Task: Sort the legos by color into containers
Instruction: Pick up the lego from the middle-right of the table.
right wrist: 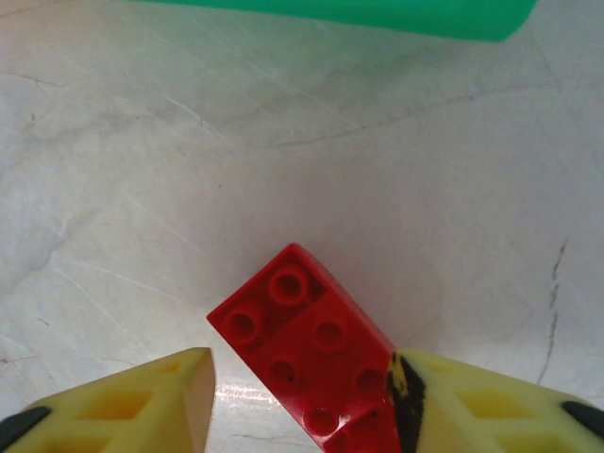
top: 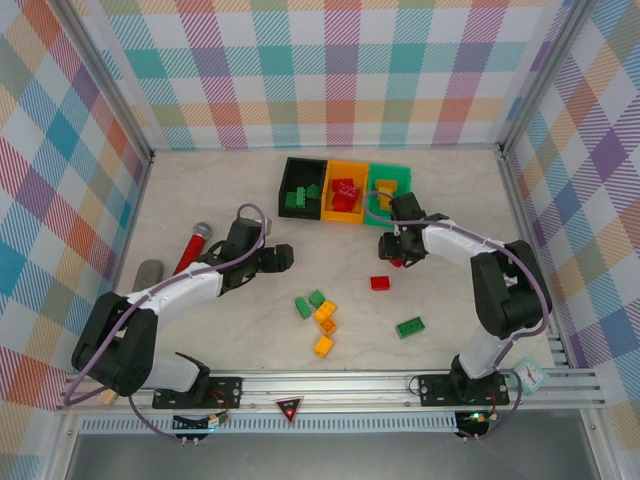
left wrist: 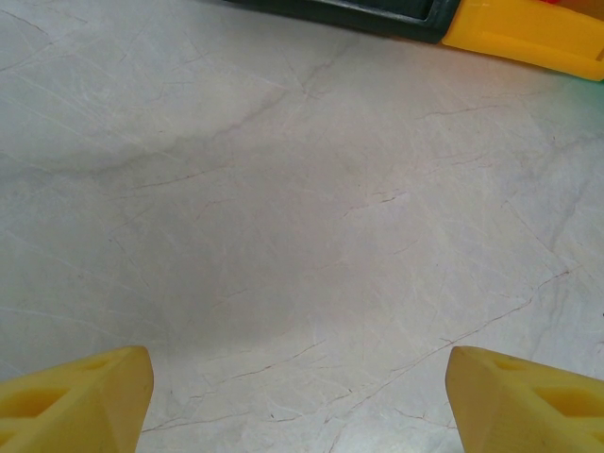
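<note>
Where bare table [left wrist: 283, 208] runs free up to the edge of the green bin [right wrist: 377, 14], right gripper [right wrist: 300, 368] stands part-open, one finger [right wrist: 472, 406] touching a studded red brick [right wrist: 302, 330]; left gripper [left wrist: 297, 363] gapes wide, empty.

We see a pale, grey-veined marble desk [top: 200, 190] inside pastel plaid walls [top: 330, 70]. There is a black container [top: 303, 165], an orange container [top: 348, 170] and a green container [top: 390, 172]. We see red legos [top: 380, 283], green legos [top: 409, 326] and orange legos [top: 323, 346]. The left gripper [left wrist: 297, 368] has yellow fingers [left wrist: 75, 401].
</note>
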### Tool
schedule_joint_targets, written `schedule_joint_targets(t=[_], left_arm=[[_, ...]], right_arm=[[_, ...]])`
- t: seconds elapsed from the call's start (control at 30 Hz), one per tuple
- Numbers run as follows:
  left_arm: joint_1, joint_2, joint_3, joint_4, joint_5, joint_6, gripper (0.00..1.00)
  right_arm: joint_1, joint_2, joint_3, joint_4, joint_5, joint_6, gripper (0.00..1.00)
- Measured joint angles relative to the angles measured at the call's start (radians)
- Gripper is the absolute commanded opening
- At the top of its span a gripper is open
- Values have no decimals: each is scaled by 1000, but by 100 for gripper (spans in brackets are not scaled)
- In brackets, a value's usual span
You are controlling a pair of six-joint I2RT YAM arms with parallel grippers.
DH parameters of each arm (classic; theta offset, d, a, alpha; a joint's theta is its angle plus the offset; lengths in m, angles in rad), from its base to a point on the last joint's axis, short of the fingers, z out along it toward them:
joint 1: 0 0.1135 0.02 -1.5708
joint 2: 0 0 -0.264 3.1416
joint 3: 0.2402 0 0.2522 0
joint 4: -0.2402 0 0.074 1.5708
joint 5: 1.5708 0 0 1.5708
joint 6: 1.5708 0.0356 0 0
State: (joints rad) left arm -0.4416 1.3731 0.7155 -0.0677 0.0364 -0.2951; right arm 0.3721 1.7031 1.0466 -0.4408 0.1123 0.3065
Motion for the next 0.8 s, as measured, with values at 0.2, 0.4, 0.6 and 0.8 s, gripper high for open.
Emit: schedule_joint_targets(t=[0.2,0.4,0.6,0.8], left_arm=[[0,0,0,0,0,0,81],[0,0,0,0,0,0,81],[0,0,0,0,0,0,81],[0,0,0,0,0,0,81]], right_arm=[[0,42,28,-6,-16,-9,58],[-8,67,44,-1,-35,-8,59],[-6,112,54,-20,-53,-10,59],[-10,112,54,-26,-42,-13,37]])
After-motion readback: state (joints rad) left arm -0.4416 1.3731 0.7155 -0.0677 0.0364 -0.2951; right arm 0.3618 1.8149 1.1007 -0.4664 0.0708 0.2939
